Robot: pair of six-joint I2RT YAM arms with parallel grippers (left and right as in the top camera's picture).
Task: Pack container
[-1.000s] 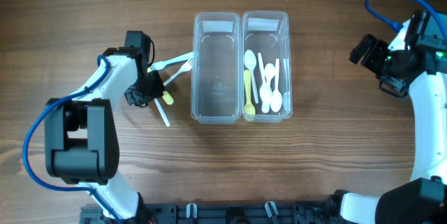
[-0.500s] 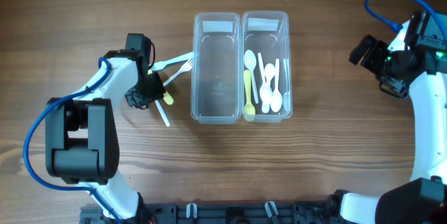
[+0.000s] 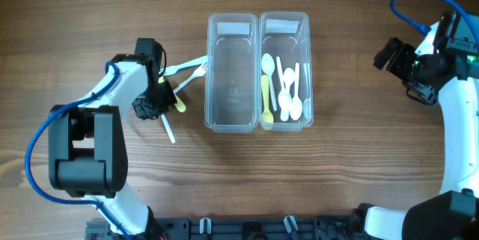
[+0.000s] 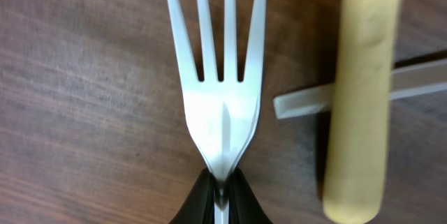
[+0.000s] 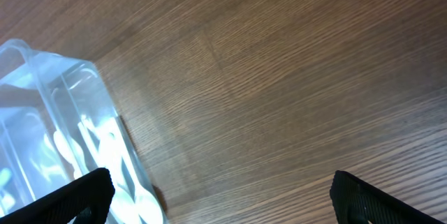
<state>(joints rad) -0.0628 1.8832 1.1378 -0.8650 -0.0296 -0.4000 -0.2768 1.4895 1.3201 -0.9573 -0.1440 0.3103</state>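
Two clear containers stand side by side in the overhead view. The left one (image 3: 232,114) is empty. The right one (image 3: 284,22) holds several white spoons and a yellow one (image 3: 266,94). My left gripper (image 3: 150,107) is shut on the neck of a white fork (image 4: 223,91), low over the table; the fork shows in the overhead view (image 3: 168,129). A yellow utensil handle (image 4: 357,98) lies just beside it, over another white handle (image 4: 300,102). My right gripper (image 5: 223,203) (image 3: 413,75) is open and empty, far right of the containers.
Two more white forks (image 3: 187,70) lie between my left gripper and the empty container, with the yellow utensil (image 3: 178,102) below them. The right wrist view shows the spoon container's corner (image 5: 63,126) and bare wood.
My left gripper has drawn the white fork a little down and to the left, away from the yellow utensil. The right arm has not moved.
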